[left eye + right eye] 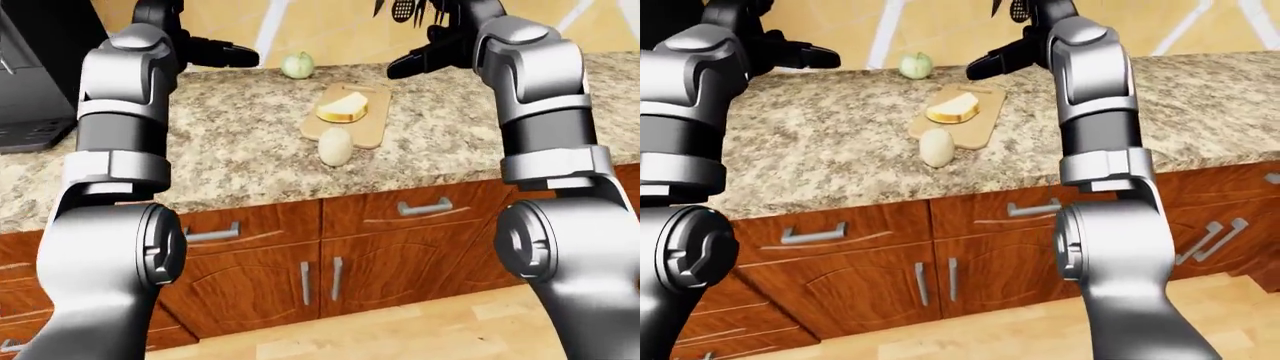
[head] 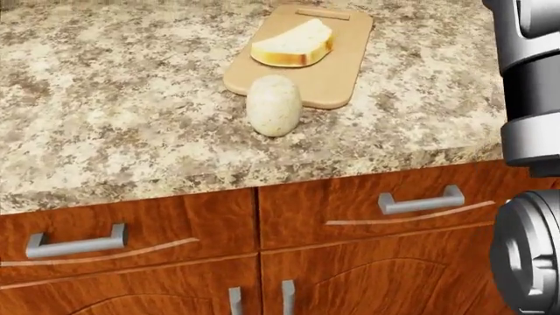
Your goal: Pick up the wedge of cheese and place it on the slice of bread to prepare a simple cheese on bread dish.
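Observation:
A slice of bread [image 2: 293,44] lies on a wooden cutting board [image 2: 337,72] on the granite counter. A pale, speckled, rounded piece, apparently the cheese [image 2: 274,105], rests on the counter against the board's near edge. My left hand [image 1: 225,54] is raised above the counter, up and left of the board, with fingers spread and empty. My right hand [image 1: 415,60] is raised up and right of the board, near its top end, also open and empty. Neither hand touches the cheese or the bread.
A greenish-white round vegetable [image 1: 297,65] sits by the wall above the board. A dark appliance [image 1: 35,82] stands at the left end of the counter. Utensils [image 1: 403,9] hang on the wall. Wooden drawers with metal handles [image 2: 422,200] run under the counter [image 2: 113,111].

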